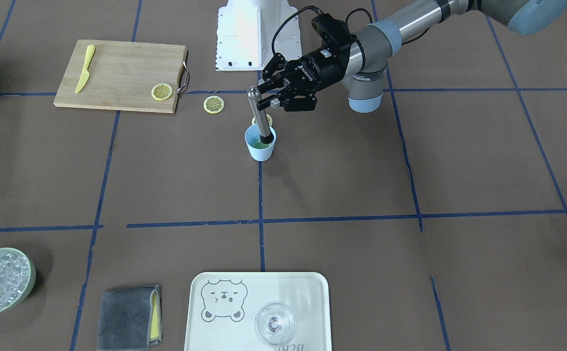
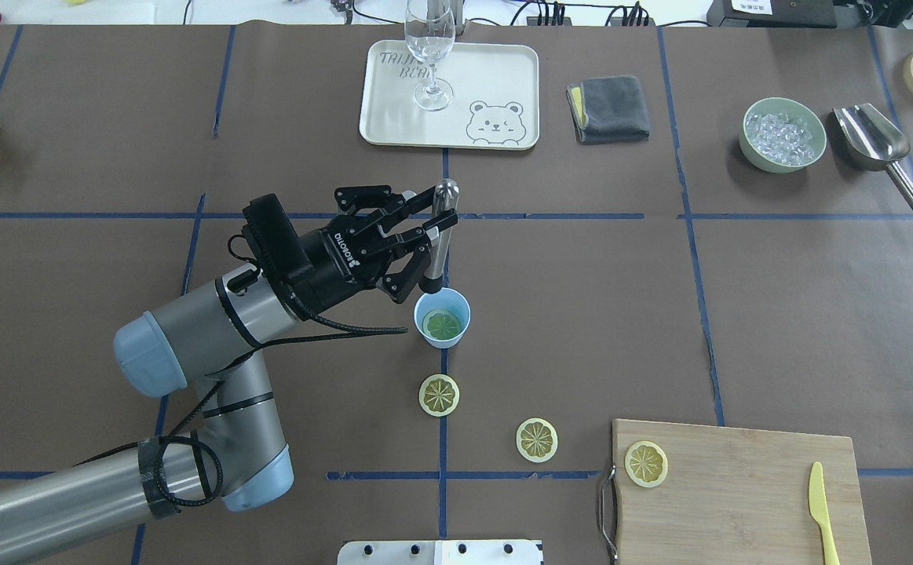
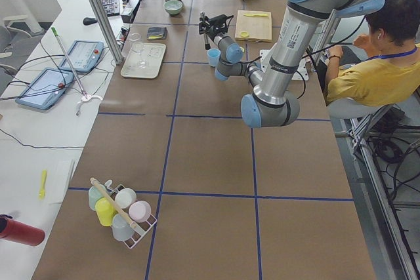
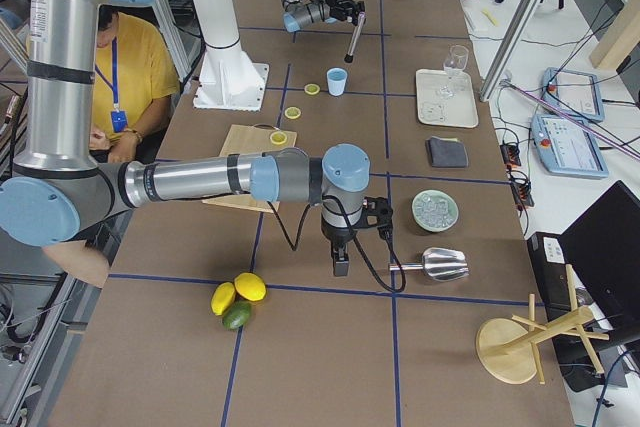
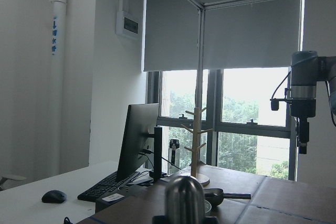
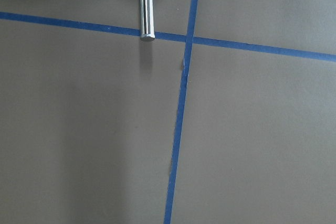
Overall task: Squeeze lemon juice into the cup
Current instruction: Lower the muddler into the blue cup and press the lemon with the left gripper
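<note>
The light-blue cup [image 2: 456, 336] stands mid-table with one lemon slice [image 2: 443, 323] lying flat inside; the cup also shows in the front view [image 1: 261, 150]. My left gripper [image 2: 436, 217] is shut on a steel muddler [image 2: 440, 235], held nearly upright with its black tip in the air above the cup. Its rounded top fills the bottom of the left wrist view [image 5: 185, 198]. Two more slices [image 2: 439, 394] [image 2: 537, 439] lie on the table nearby. My right gripper [image 4: 341, 267] hangs over the table far off; I cannot tell if it is open.
A wooden cutting board [image 2: 739, 502] holds a lemon slice [image 2: 645, 463] and a yellow knife [image 2: 823, 510]. A tray [image 2: 495, 78] with a clear glass [image 2: 429, 47], a grey cloth [image 2: 611, 108], a green bowl of ice [image 2: 784, 133] and a metal scoop [image 2: 876, 141] lie along the far side.
</note>
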`<action>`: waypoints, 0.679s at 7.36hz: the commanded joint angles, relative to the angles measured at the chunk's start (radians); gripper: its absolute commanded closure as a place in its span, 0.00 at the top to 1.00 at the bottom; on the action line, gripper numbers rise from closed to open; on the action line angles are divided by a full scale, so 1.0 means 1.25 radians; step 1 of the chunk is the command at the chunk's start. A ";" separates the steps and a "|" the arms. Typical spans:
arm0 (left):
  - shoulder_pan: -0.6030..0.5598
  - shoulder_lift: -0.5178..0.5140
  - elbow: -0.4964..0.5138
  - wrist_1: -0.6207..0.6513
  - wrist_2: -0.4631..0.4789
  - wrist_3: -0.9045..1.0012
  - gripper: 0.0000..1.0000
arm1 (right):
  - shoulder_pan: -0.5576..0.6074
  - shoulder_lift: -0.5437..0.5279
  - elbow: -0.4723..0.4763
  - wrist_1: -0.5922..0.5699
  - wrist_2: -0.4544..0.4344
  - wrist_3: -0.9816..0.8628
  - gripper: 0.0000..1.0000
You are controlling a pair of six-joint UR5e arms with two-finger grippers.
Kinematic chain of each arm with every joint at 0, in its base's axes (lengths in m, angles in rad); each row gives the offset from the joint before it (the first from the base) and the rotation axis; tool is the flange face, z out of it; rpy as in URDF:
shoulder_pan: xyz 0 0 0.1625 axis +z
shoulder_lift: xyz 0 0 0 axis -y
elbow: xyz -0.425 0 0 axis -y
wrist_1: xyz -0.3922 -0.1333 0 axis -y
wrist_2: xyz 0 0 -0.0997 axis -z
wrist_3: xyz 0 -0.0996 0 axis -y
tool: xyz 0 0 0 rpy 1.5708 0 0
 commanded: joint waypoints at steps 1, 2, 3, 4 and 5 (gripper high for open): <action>0.026 -0.003 0.015 -0.022 0.005 0.010 0.00 | 0.002 0.001 0.000 0.000 0.000 0.000 1.00; 0.036 -0.005 0.040 -0.039 0.006 0.015 0.00 | 0.002 0.001 0.000 0.000 0.002 0.000 1.00; 0.036 -0.005 0.067 -0.060 0.008 0.018 0.00 | 0.002 0.001 0.000 0.000 0.002 0.000 1.00; 0.045 -0.005 0.084 -0.063 0.009 0.039 0.00 | 0.003 0.001 0.000 0.000 0.001 0.000 1.00; 0.062 -0.005 0.100 -0.063 0.030 0.043 0.00 | 0.004 0.001 0.000 0.000 0.002 0.001 1.00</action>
